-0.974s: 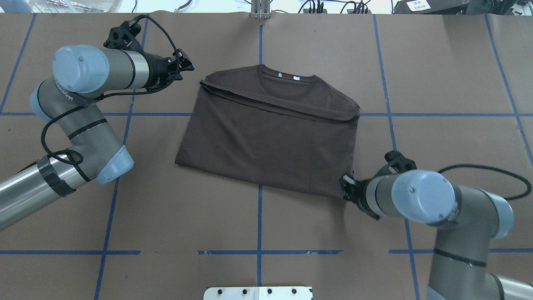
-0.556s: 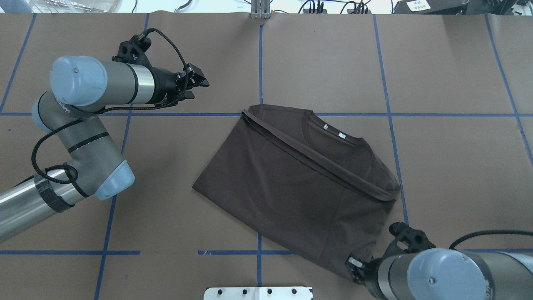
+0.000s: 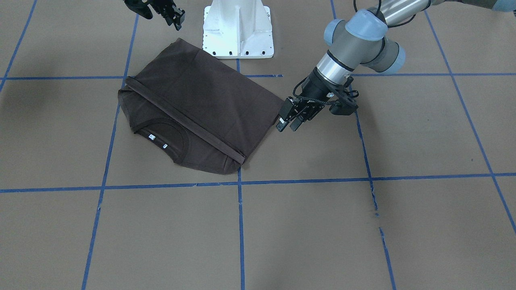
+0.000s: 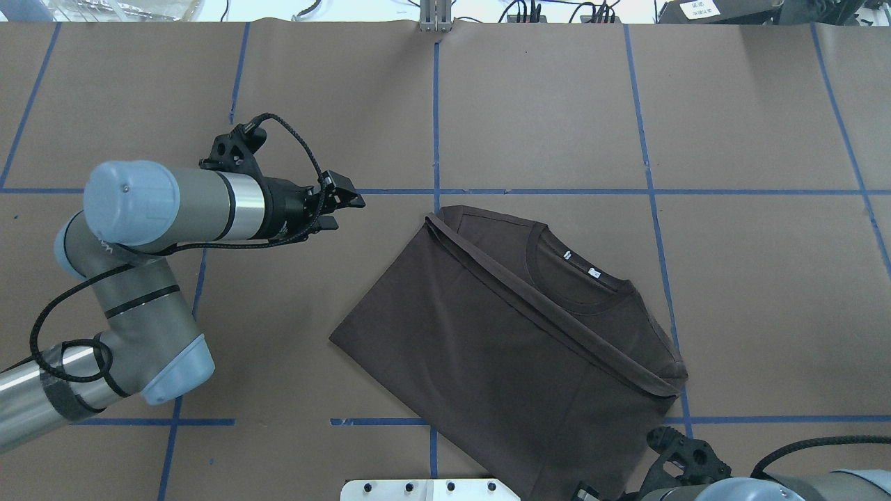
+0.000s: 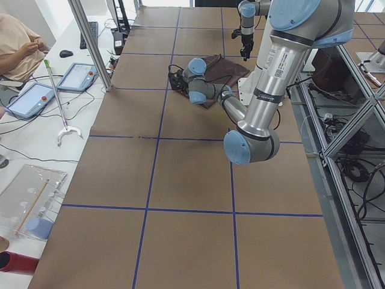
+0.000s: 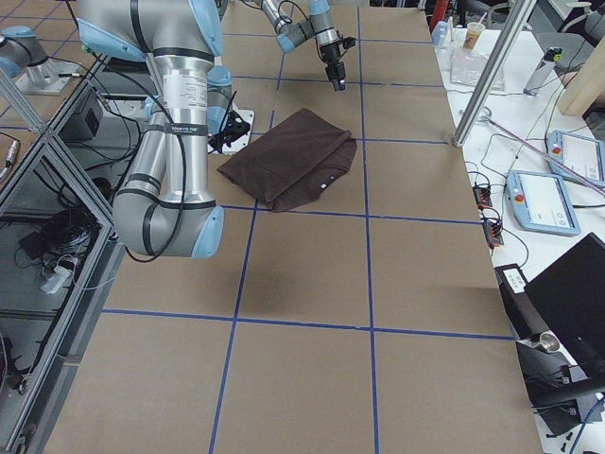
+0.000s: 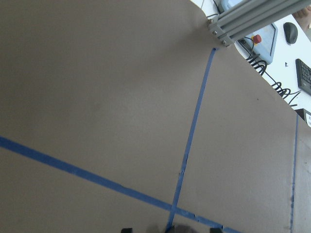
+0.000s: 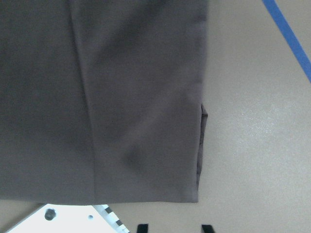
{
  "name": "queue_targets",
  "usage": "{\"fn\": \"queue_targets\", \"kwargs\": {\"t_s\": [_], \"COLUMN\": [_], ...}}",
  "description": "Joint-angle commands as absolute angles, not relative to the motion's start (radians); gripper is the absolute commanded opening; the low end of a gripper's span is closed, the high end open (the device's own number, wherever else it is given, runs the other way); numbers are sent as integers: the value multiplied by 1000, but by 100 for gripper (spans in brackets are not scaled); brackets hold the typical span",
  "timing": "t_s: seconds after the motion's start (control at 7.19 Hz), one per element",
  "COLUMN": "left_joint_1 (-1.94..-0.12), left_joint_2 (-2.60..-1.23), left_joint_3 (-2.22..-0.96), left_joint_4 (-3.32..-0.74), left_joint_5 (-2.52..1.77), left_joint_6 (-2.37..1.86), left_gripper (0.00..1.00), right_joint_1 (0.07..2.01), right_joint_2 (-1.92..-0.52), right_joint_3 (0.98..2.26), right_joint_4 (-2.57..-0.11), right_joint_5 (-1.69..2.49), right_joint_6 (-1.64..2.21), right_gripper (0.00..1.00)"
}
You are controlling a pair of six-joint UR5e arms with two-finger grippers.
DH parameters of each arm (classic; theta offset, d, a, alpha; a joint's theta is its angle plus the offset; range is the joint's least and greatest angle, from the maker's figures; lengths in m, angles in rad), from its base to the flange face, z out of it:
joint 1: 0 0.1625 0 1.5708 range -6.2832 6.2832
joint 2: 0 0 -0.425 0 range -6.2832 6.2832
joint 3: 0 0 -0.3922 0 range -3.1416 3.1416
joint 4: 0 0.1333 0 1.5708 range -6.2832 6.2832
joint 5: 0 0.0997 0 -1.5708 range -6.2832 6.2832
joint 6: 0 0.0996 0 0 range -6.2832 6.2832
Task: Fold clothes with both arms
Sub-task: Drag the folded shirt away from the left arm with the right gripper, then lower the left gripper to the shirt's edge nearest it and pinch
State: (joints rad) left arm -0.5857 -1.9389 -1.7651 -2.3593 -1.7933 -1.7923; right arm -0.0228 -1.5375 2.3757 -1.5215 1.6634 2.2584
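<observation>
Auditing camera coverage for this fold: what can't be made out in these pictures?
Right gripper: the overhead view's bottom edge cuts off its fingers; the front view's top edge crops its arm.
Neck labels on the T-shirt: print too small in every view.
T-shirt's chest: covered by the folded-over lower half.

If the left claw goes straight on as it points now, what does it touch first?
The left claw would probably meet the table paper near the blue tape crossing, missing the T-shirt narrowly; depth is unclear.
</observation>
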Motion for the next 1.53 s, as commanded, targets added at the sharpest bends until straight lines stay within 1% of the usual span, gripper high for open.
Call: {"fn": "queue_targets", "kwargs": {"t_s": [0.0, 0.28, 0.42, 0.7, 0.97, 1.39], "left_joint_1": [-514, -345, -316, -311, -311, -311], "left_joint_2": [-1806, -1816, -1863, -1925, -1925, -1919], "left_joint_3": [-1886, -1902, -1887, -1846, -1801, -1815], "left_joint_4": [-2298, -2139, -2070, -2019, -2020, -1993], "left_joint_5": [-1786, -1618, -1596, -1595, -1591, -1591], "left_joint_6": [-1839, -1936, -1936, -1936, -1934, -1934], "left_gripper": [69, 70, 69, 67, 64, 64], "right_joint_1": [143, 289, 316, 319, 321, 318], "right_joint_2": [-1516, -1460, -1459, -1460, -1460, -1459], "right_joint_3": [2448, 2425, 2401, 2384, 2382, 2376], "right_joint_4": [-1522, -1528, -1529, -1529, -1529, -1529], "right_joint_5": [1666, 1677, 1677, 1675, 1677, 1677], "right_joint_6": [2263, 2246, 2244, 2243, 2243, 2244], "right_gripper": [100, 100, 100, 100, 100, 100]}}
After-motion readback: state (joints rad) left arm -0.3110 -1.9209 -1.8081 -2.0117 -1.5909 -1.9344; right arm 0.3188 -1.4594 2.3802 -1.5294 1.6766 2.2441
